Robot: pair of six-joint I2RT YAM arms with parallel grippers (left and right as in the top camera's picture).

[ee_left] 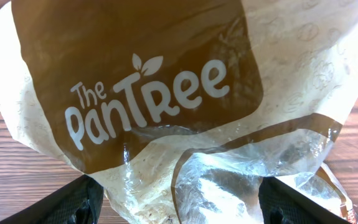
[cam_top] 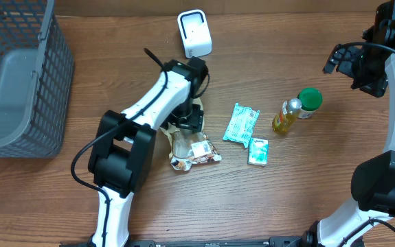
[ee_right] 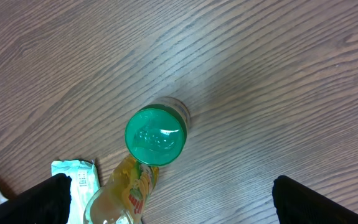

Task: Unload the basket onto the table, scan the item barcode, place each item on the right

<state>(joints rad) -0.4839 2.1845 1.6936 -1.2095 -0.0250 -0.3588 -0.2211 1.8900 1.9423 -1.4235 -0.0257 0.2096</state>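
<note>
Left gripper (cam_top: 189, 122) is low over the top end of the snack bag (cam_top: 194, 147), jaws spread wide. In the left wrist view both dark fingers (ee_left: 79, 202) sit at the bag's side edges with the bag filling the gap. Can't tell if the pads actually press it. Right gripper (ee_right: 185, 202) is also wide open and empty, hanging above the green-lidded jar (ee_right: 155, 137) on the far right side.

Wooden table (cam_top: 300, 199) carries everything. Grey mesh basket (cam_top: 56, 82) is at the far left, well apart from the rest. The snack bag is the item at the left gripper. It lies on the table roughly mid-scene, brown and cream with a clear crinkled window, "The PanTree" printed in white, and a white label patch near its lower end.

White scanner (cam_top: 194, 33) stands at the back edge, beyond the left arm and apart from the bag. Mint-green packet (cam_top: 242, 123) lies flat just right of the bag. Yellow bottle (cam_top: 286, 116) stands upright further right, just beside the jar. Small green-and-white packet (cam_top: 257, 151) lies just below the mint one, nearly touching.
</note>
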